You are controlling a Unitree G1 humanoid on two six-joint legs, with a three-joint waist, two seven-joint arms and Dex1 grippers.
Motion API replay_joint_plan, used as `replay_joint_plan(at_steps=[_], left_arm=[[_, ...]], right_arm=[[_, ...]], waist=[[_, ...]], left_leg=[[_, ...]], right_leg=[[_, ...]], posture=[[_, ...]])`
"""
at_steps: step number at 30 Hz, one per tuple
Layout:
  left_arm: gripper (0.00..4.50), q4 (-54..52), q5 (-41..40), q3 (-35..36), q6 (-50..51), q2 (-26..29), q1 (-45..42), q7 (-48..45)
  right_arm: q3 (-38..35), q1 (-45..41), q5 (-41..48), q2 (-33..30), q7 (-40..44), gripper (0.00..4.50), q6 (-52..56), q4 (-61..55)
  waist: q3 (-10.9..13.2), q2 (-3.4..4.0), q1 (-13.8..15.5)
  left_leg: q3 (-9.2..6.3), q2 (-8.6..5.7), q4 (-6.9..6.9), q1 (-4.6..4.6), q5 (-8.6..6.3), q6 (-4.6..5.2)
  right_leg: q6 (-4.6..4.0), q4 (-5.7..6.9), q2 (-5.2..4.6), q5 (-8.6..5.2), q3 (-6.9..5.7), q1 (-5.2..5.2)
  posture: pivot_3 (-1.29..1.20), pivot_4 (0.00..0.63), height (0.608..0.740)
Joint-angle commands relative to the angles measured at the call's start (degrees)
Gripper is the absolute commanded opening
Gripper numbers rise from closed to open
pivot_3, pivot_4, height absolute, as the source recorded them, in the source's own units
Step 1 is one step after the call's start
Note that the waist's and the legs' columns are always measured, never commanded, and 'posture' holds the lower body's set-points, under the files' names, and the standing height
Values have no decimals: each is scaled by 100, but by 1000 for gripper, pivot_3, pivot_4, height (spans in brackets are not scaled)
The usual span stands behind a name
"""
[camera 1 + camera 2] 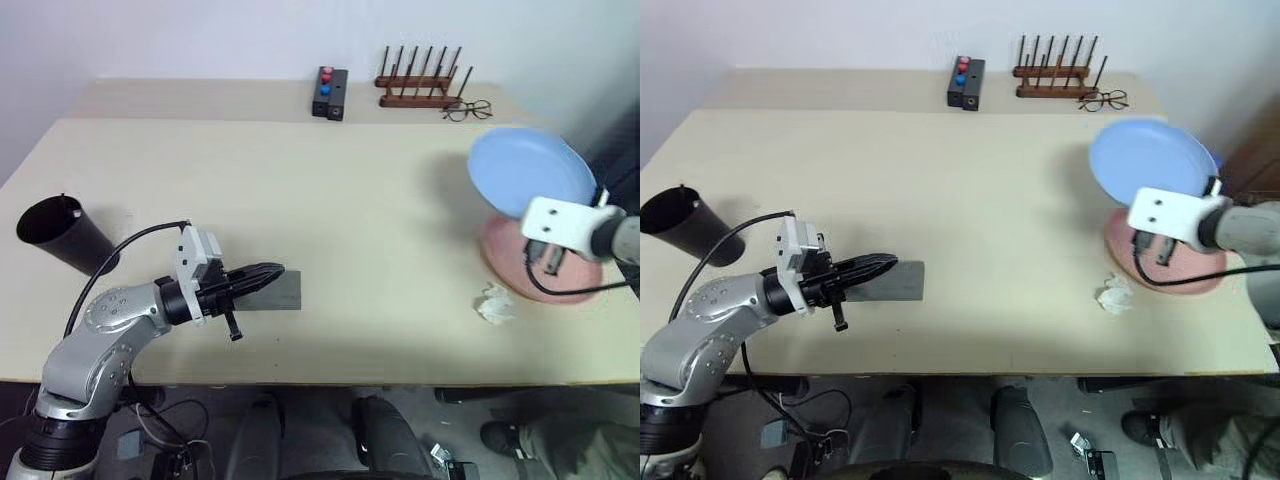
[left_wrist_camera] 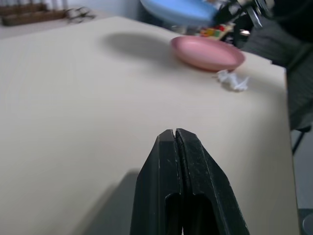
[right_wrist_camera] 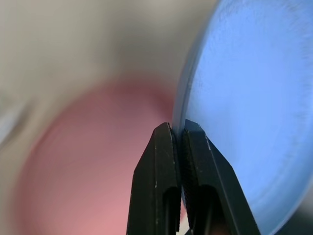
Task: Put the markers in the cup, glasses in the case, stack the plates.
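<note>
Plates: blue plate point(image 1: 532, 171) pinched by its rim in the right gripper point(image 3: 179, 128), held tilted above the pink plate point(image 1: 505, 262) at the table's point(image 1: 330, 210) right edge, seemingly to drop it on top for the stack. Left gripper point(image 2: 174, 132) closed, empty, over the shut grey case point(image 1: 281, 290). Cup point(image 1: 62, 234) stands far left. No readable writing anywhere.
</note>
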Motion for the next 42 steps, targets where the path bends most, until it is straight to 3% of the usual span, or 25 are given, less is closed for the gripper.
replay_joint_plan(at_steps=[1, 3, 4, 7, 11, 17, 28, 31, 36, 42], left_arm=[[0, 104, 24, -92, -9, 29, -264, -107], [0, 153, 17, -132, 16, 28, -362, -121], [0, 170, 11, -146, 29, 31, -403, -134], [0, 179, -6, -160, 67, 39, -454, -151], [0, 130, -29, -145, 121, 38, -436, -128], [0, 56, -28, -138, 160, 23, -389, -90], [0, 41, 4, -97, 102, -9, -273, -42], [0, 159, 99, -110, -88, -33, -136, -126], [0, 288, 188, -75, -319, -34, 26, -238], [0, 436, 275, 8, -537, -38, 114, -263]], right_arm=[[-621, 512, 144, -173, 157, 45, 36, -377], [-648, 641, 194, -128, 133, 45, 95, -433], [-626, 662, 234, -93, 137, 324, 192, -446], [-584, 759, 206, -104, 116, 1487, 360, -485], [-737, 766, 491, -39, 218, 3437, 576, -770], [-814, 1123, 1274, 158, 666, 3437, 1145, -1521], [222, 961, 957, 614, 16, 3437, 809, -1013], [378, 917, 973, 646, 13, 2588, 721, -891], [454, 841, 959, 633, -28, 44, 649, -737], [125, 111, 1301, 686, -173, 44, 950, -966]], waist=[[-3, 4, -39], [-2, 10, -117], [-2, 10, -140], [-2, 9, -120], [-2, 9, -95], [-2, 8, -88], [-3, 6, -98], [-3, 6, -98], [-3, 6, -97], [-3, 7, -112]], left_leg=[[0, 0, 0, 5, 0, 0], [0, 0, -1, 7, 0, 0], [0, 0, -1, 7, 0, 0], [-1, 1, -3, 7, 0, 1], [0, -1, -1, 0, 0, 0], [-2, 0, -1, 1, 0, 0], [-2, -1, 3, 0, 0, 0], [-2, -1, 2, 1, 0, 0], [-2, -1, 1, 2, 0, 0], [-2, 0, 3, 2, 0, 0]], right_leg=[[0, 2, 0, 0, 0, 2], [1, 6, 1, 0, 0, 1], [1, 7, 1, 0, 1, 0], [3, 9, 3, -1, 1, -2], [5, 8, 0, -3, 2, -3], [6, 7, 2, -4, 1, -1], [6, 7, 1, -4, 1, 0], [6, 7, 1, -4, 1, 0], [6, 7, 2, -3, 1, 0], [5, 8, 2, -3, 1, 0]], posture=[[0, 150, 738], [0, 150, 738], [0, 150, 738], [0, 150, 738], [0, 150, 738], [0, 150, 738], [0, 150, 738], [0, 150, 738], [0, 150, 738], [0, 150, 738]])
